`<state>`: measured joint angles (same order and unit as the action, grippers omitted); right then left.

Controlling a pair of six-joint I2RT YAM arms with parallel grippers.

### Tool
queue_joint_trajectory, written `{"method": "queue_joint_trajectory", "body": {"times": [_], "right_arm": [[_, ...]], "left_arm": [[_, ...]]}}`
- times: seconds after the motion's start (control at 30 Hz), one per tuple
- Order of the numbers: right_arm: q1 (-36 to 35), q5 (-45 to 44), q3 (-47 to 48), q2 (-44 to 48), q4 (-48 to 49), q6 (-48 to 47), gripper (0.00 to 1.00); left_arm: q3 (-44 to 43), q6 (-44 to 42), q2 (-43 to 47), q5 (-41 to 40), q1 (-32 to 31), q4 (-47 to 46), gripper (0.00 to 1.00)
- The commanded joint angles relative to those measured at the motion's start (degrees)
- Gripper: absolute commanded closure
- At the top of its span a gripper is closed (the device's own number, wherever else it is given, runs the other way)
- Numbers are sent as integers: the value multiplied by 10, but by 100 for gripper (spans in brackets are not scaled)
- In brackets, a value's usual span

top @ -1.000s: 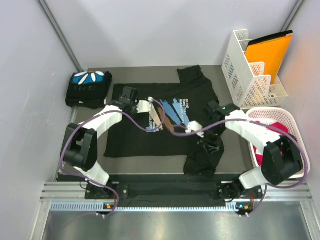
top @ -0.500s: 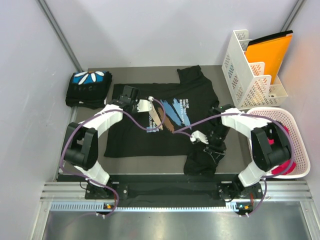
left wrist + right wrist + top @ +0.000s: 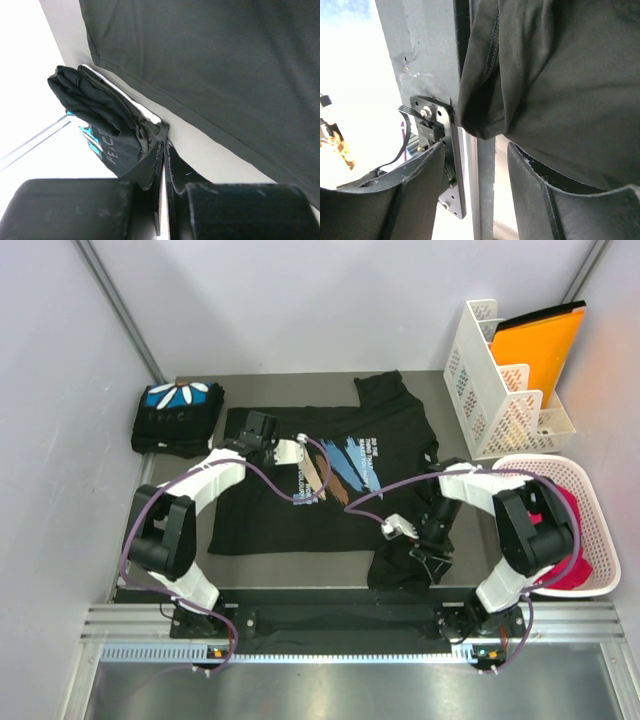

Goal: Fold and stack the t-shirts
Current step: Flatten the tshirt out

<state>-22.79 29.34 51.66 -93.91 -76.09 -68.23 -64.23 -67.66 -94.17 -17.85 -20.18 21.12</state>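
Observation:
A black t-shirt with blue-and-tan brush strokes (image 3: 335, 468) lies spread flat mid-table, its near right sleeve (image 3: 405, 565) bunched at the front edge. A folded black t-shirt with a blue print and white petals (image 3: 177, 416) sits at the back left; it also shows in the left wrist view (image 3: 102, 127). My left gripper (image 3: 245, 437) is shut and empty (image 3: 164, 143), above the back left part of the spread shirt. My right gripper (image 3: 430, 558) is open (image 3: 475, 150), its jaws on either side of the sleeve hem (image 3: 480, 122) hanging at the table's front edge.
A white slotted rack with an orange folder (image 3: 510, 360) stands at the back right. A white basket (image 3: 592, 502) holding red cloth sits right of the shirt. The metal front rail (image 3: 465, 165) lies just beyond the right jaws.
My right gripper has moved from the shirt's near right corner toward the near edge, down onto the bunched right sleeve. The left arm has not moved.

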Motion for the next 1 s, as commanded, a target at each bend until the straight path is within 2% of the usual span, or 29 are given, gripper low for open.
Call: {"method": "queue_joint_trajectory", "body": {"times": [0.0, 0.47, 0.63, 0.97], "right_arm": [[-9, 43, 3, -18, -18, -1, 47], [-49, 28, -1, -26, 35, 61, 54], [-45, -2, 18, -1, 39, 66, 54], [-45, 3, 62, 1, 24, 70, 52]], "left_arm": [[-17, -3, 2, 6, 2, -5, 94], [-16, -2, 10, 9, 2, -6, 94], [-12, 0, 11, 8, 2, -6, 94], [-13, 2, 5, 7, 2, -11, 95]]}}
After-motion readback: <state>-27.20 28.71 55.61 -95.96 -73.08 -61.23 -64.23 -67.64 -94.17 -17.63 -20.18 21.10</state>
